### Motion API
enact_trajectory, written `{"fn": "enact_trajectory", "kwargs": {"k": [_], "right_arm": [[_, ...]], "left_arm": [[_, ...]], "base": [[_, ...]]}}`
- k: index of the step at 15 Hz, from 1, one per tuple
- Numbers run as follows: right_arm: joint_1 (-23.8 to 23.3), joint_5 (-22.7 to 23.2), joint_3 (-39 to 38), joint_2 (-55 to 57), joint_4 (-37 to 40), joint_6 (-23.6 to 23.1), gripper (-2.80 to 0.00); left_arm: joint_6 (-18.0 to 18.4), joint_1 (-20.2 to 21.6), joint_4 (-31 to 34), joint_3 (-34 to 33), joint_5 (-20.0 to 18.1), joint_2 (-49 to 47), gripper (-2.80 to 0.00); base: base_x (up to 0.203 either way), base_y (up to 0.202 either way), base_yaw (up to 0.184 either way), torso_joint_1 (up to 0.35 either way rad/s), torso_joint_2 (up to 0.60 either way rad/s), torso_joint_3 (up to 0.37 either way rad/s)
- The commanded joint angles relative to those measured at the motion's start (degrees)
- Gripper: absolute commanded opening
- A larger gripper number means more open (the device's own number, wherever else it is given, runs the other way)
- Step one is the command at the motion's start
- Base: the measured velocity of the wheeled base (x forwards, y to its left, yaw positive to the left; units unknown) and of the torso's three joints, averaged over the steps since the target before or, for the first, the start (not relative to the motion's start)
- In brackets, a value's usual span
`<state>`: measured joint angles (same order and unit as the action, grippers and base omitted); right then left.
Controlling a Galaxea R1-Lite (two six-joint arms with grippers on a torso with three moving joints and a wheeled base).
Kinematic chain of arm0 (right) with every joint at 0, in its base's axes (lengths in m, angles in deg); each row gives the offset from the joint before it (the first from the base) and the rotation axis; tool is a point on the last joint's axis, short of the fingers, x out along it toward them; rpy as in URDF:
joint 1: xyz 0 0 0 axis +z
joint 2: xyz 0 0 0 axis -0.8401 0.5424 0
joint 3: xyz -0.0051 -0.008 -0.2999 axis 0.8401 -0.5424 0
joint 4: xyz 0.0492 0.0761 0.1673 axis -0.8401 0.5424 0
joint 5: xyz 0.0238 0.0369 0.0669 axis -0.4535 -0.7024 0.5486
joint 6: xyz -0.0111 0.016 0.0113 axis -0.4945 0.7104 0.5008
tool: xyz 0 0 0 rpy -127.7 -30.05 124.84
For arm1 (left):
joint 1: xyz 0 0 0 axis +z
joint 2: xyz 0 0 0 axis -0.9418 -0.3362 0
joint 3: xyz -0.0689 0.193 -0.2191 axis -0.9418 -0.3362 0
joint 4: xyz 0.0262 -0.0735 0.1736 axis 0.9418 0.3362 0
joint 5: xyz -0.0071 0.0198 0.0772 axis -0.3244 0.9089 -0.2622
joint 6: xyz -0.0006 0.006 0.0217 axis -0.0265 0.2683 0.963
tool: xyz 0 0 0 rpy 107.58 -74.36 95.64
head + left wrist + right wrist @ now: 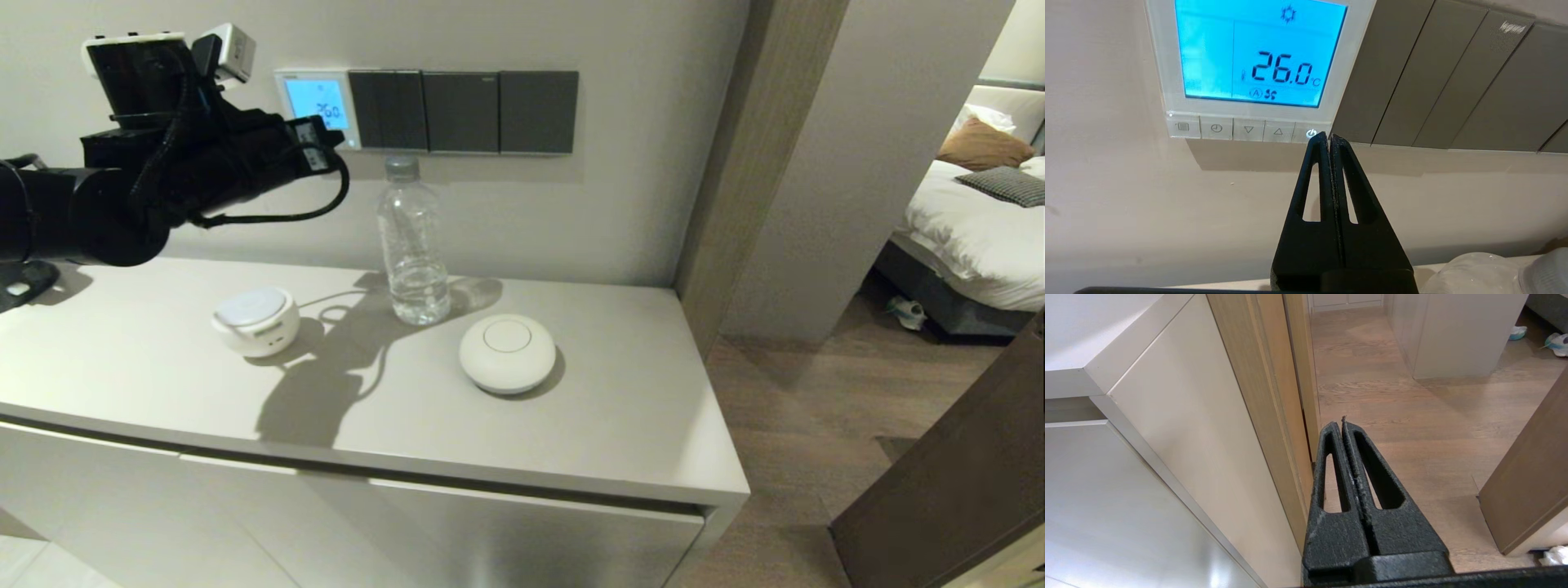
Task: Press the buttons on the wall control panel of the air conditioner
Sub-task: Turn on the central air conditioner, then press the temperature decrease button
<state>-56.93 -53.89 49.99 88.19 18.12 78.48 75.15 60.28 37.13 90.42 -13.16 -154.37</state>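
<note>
The white-framed control panel point(317, 104) hangs on the wall, its blue screen lit and reading 26.0. In the left wrist view the panel's screen sits above a row of pale buttons point(1248, 130). My left gripper point(1329, 136) is shut, its tips at the lower edge of the glowing power button point(1311, 133), the one nearest the dark switches. In the head view the left gripper point(326, 140) reaches the panel's lower corner. My right gripper point(1342, 424) is shut and empty, hanging low beside the cabinet, out of the head view.
Dark grey switch plates point(464, 112) sit right of the panel. On the cabinet top point(620, 425) stand a clear water bottle point(412, 242), a small white lidded gadget point(255, 320) and a round white device point(507, 353). A wooden door frame point(727, 163) stands at the right.
</note>
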Motion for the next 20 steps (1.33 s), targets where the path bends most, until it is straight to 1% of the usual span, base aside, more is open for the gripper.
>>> {"fn": "enact_trajectory", "kwargs": {"k": [1,9,12,17,20], "right_arm": [[0.0,0.0,-0.2,0.0,0.0,0.0,-2.8],[0.0,0.0,-0.2,0.0,0.0,0.0,-2.8],[0.0,0.0,-0.2,0.0,0.0,0.0,-2.8],[0.0,0.0,-0.2,0.0,0.0,0.0,-2.8],[0.0,0.0,-0.2,0.0,0.0,0.0,-2.8]], "left_arm": [[0.1,0.1,0.0,-0.2,-0.1,-0.1,-2.8],[0.2,0.8,0.4,0.6,-0.2,-0.8,-2.8],[0.2,2.0,0.5,1.1,-0.4,-1.3,-2.8],[0.2,2.0,0.5,1.1,-0.4,-1.4,-2.8],[0.2,3.2,0.6,1.6,-0.4,-1.6,-2.8]], "base": [[0.0,0.0,0.0,0.0,0.0,0.0],[0.0,0.0,0.0,0.0,0.0,0.0],[0.0,0.0,0.0,0.0,0.0,0.0],[0.0,0.0,0.0,0.0,0.0,0.0],[0.0,0.0,0.0,0.0,0.0,0.0]]}}
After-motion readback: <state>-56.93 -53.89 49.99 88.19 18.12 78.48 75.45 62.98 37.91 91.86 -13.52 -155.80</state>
